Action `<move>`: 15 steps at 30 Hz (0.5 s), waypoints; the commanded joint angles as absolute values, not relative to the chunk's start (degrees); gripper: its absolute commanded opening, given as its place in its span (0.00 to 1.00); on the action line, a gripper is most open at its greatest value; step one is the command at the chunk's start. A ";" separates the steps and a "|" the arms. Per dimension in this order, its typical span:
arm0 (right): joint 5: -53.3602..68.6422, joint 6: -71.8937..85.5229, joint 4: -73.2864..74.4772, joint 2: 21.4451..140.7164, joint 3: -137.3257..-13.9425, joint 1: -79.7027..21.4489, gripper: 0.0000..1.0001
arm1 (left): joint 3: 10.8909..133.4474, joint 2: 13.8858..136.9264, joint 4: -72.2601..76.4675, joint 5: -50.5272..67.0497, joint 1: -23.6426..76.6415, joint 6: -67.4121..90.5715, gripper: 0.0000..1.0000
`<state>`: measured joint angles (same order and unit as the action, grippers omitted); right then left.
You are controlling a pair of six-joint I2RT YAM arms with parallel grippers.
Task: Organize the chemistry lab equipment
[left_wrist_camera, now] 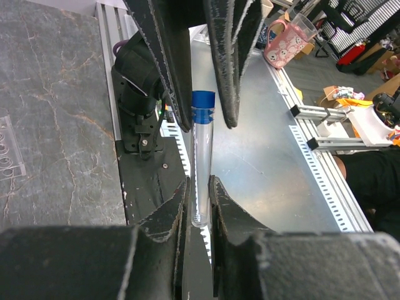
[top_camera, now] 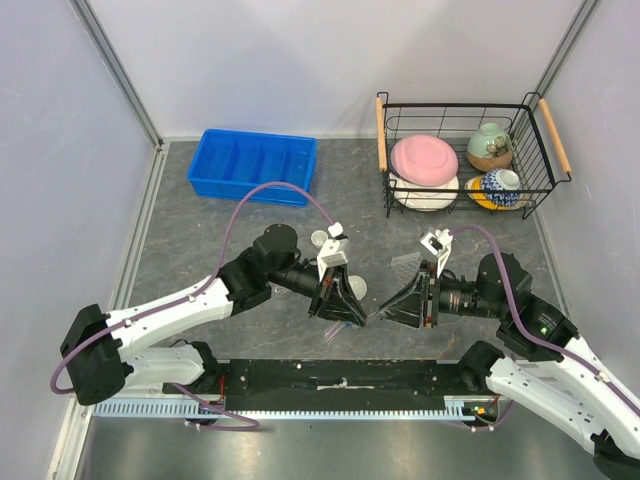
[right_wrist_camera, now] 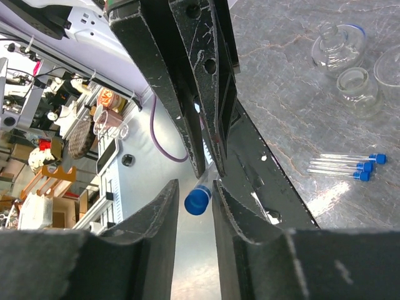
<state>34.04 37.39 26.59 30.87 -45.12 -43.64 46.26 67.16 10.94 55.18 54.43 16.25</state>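
A clear tube with a blue cap (left_wrist_camera: pixel 201 150) hangs in the air between the two arms, over the near edge of the table. My left gripper (left_wrist_camera: pixel 199 181) is shut on its rounded bottom end. My right gripper (right_wrist_camera: pixel 194 186) faces it with the capped end (right_wrist_camera: pixel 197 200) between its jaws. One finger (right_wrist_camera: pixel 228 206) lies against the tube, and a gap shows on the cap's other side. In the top view the two grippers (top_camera: pixel 350 316) (top_camera: pixel 386 312) meet tip to tip. Several more blue-capped tubes (right_wrist_camera: pixel 347 165) lie on the table, near a glass flask (right_wrist_camera: pixel 337 45) and a beaker (right_wrist_camera: pixel 357 92).
A clear plastic rack (left_wrist_camera: pixel 9 150) lies at the left edge of the left wrist view. A blue bin (top_camera: pixel 254 165) stands at the back left. A wire basket (top_camera: pixel 538 150) at the back right holds a pink plate and patterned bowls. Small glass vessels (top_camera: pixel 320 238) sit behind the left gripper.
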 commanded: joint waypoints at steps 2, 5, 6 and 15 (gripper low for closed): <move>34.10 36.48 25.05 30.94 -46.40 -43.77 0.27 | 47.11 66.18 13.36 56.51 53.79 17.58 0.02; 33.05 35.86 26.10 31.11 -46.84 -43.77 0.07 | 47.20 66.01 13.18 56.34 53.70 17.84 0.02; 32.44 35.60 26.89 31.29 -47.02 -43.68 0.02 | 47.28 65.92 12.84 55.73 53.70 18.02 0.02; 14.46 28.58 35.05 35.68 -51.15 -43.68 0.00 | 53.70 66.10 1.50 43.61 51.33 21.09 0.64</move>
